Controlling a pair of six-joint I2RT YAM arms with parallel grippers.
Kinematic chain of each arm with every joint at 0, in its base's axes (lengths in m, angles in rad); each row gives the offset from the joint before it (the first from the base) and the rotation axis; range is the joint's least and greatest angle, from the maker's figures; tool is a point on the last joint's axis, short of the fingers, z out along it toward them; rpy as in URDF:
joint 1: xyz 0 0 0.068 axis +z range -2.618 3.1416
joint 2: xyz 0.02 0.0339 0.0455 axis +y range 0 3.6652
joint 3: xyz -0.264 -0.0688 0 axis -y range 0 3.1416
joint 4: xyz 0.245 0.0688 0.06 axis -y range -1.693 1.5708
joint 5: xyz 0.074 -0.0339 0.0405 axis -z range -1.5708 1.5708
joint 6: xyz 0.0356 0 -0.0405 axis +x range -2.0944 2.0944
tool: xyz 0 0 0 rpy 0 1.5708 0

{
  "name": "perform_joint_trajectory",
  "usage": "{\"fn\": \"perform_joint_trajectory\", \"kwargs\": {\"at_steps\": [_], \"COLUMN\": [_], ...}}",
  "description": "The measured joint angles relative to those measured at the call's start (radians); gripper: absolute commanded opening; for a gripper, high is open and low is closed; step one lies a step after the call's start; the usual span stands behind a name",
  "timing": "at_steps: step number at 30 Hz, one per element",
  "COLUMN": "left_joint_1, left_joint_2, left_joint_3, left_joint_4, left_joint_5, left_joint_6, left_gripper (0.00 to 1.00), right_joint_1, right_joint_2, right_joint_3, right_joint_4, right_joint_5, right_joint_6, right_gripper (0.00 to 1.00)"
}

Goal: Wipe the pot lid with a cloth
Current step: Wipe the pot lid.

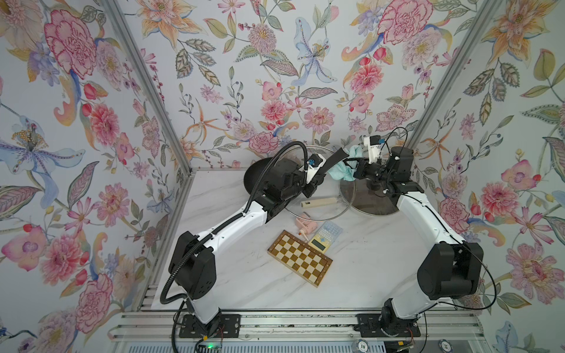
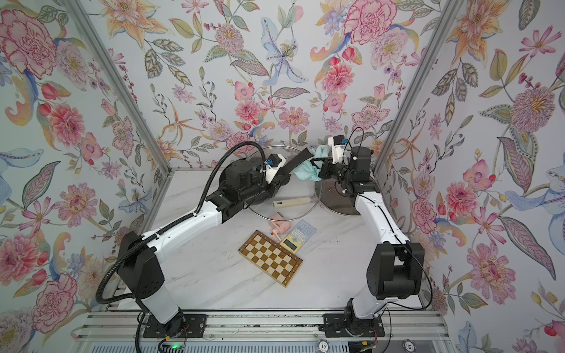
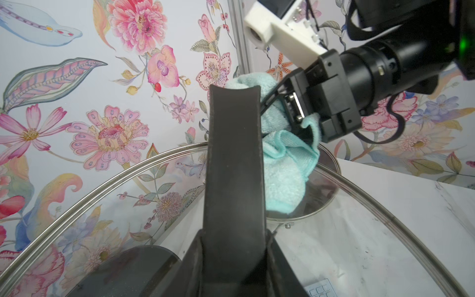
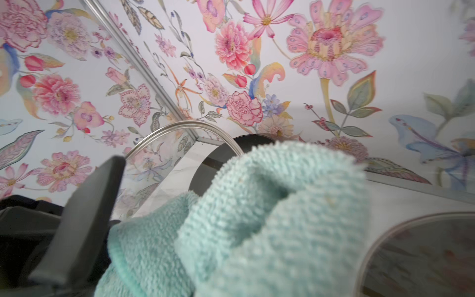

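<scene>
Lid [image 3: 234, 180] gripped by left jaws, cloth [image 1: 341, 172] by right jaws; marble tabletop [image 1: 367, 269], floral walls [image 1: 275, 61].

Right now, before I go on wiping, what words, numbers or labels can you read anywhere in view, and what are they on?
"10": on a round chip at the front edge, below the rail.
"10": on a second chip to its side.
Calculator: keys and display too small to read.
Nothing else is legible.

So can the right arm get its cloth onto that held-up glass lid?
Probably yes: the right gripper holds the cloth right beside the black handle of the pot lid, and nothing stands between cloth and glass, though the handle may crowd it.
</scene>
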Motion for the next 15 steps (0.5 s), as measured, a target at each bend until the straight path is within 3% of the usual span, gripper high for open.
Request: {"fn": "perform_joint_trajectory", "kwargs": {"at_steps": [7, 15], "left_joint_1": [0.000, 0.021], "left_joint_2": [-0.025, -0.032], "left_joint_3": [0.000, 0.012], "left_joint_4": [-0.068, -0.142], "left_joint_5": [0.050, 0.045], "left_joint_6": [0.040, 0.069], "left_gripper": [0.00, 0.00], "right_joint_1": [0.075, 0.077], "right_joint_2": [0.089, 0.220], "right_joint_3": [0.191, 0.290], "right_joint_4": [-0.160, -0.209], "right_joint_5": [-0.104, -0.248], "right_joint_6": [-0.121, -0.142], "right_gripper": [0.00, 0.00]}}
